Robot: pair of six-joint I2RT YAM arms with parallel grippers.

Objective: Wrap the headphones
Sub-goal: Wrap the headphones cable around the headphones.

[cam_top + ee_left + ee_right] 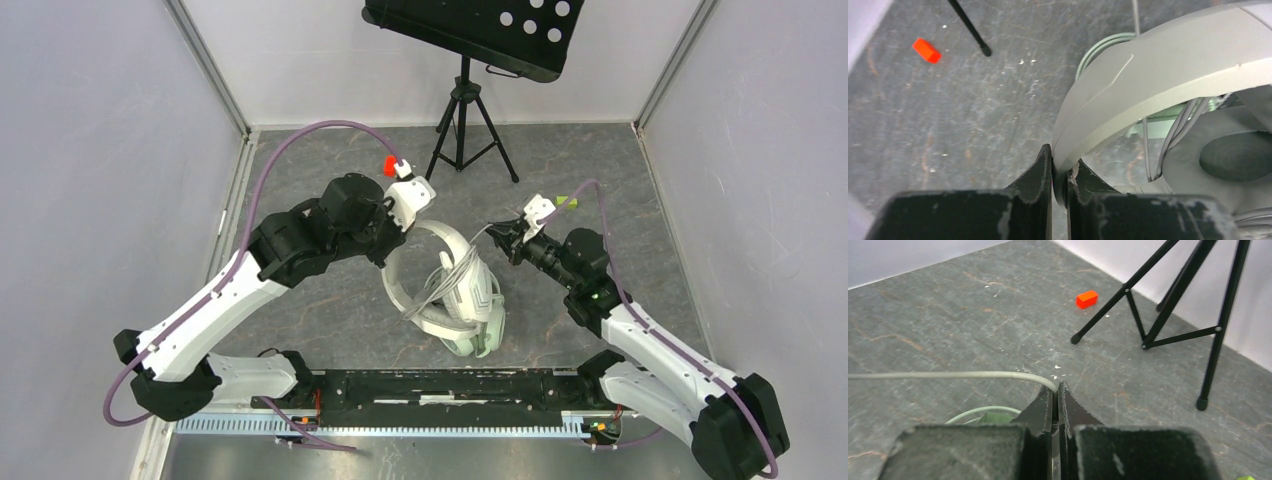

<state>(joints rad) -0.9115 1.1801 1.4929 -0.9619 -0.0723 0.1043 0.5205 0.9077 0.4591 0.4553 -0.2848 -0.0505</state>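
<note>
The white-grey headphones (470,290) hang in the air over mid-table, their headband (400,275) arching to the left. My left gripper (393,248) is shut on that headband (1158,65), pinching its edge between both fingers (1040,170). A pale cable (478,243) runs from the earcups up to my right gripper (498,232). In the right wrist view that gripper (1055,387) is shut on the cable (948,375), which leads off to the left. The mint-green headphones (480,338) lie under the white-grey pair, with their thin green headband (978,411) showing to the lower left of my right fingers.
A black tripod (463,110) carrying a perforated black tray (480,30) stands at the back centre. A small red block (390,165) lies left of it and a green block (567,202) right of it. Pale walls close in the table on three sides.
</note>
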